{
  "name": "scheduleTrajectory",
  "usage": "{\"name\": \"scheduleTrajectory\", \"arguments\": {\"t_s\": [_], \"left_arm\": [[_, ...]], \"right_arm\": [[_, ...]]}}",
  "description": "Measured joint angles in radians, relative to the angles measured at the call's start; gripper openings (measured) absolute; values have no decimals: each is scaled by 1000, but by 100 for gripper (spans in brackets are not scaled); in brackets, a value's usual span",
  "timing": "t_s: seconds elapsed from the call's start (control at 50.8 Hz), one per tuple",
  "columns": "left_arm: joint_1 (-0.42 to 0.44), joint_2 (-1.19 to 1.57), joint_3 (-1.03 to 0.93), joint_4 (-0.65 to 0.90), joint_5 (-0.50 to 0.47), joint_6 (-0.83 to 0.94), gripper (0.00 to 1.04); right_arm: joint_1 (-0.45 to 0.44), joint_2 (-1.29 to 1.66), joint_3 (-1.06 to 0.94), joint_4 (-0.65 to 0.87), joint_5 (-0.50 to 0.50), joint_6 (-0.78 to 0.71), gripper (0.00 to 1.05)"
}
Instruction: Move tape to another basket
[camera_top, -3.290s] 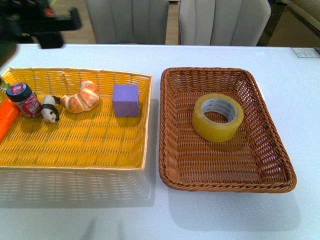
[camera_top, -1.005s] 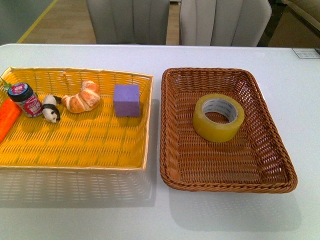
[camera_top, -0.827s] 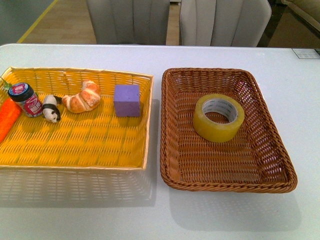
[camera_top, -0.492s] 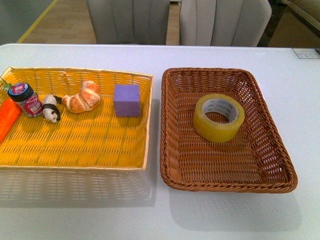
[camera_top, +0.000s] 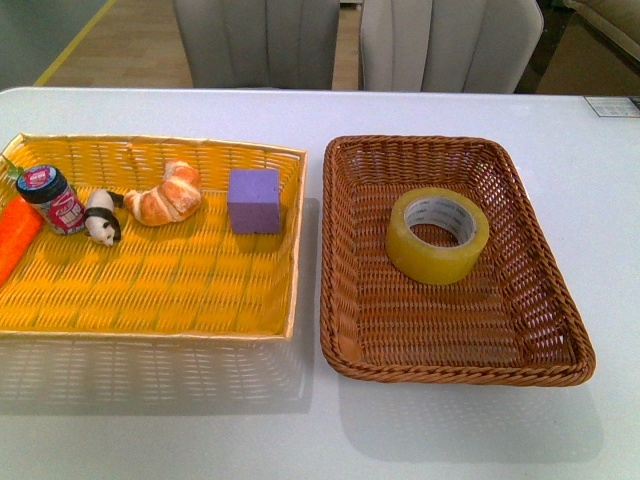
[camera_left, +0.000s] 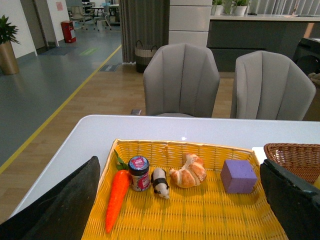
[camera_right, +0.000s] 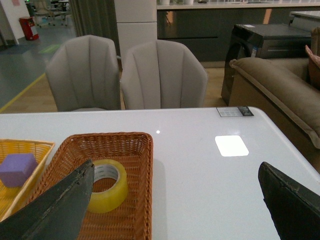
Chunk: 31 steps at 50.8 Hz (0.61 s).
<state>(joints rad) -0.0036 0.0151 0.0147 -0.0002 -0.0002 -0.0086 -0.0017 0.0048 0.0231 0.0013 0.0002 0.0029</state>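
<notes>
One tape (camera_top: 437, 235) flat in basket (camera_top: 540, 290), right tool (camera_right: 175, 210) spread well above it, left tool (camera_left: 180, 205) spread.

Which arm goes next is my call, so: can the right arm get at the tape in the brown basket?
Probably yes. The tape lies flat and alone in the brown basket, nothing over it, and the right gripper is open, facing it.

The tape (camera_top: 437, 235) — a yellowish translucent roll with a white core — lies flat (hole upward). It sits inside the brown wicker basket (camera_top: 545, 295), nearer the basket's far end.
</notes>
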Motion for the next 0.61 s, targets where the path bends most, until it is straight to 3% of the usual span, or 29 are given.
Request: {"name": "scheduleTrajectory", "arguments": {"t_s": [0.611], "left_arm": [[0,0,0,0,0,0,96]], "right_arm": [[0,0,0,0,0,0,96]]}}
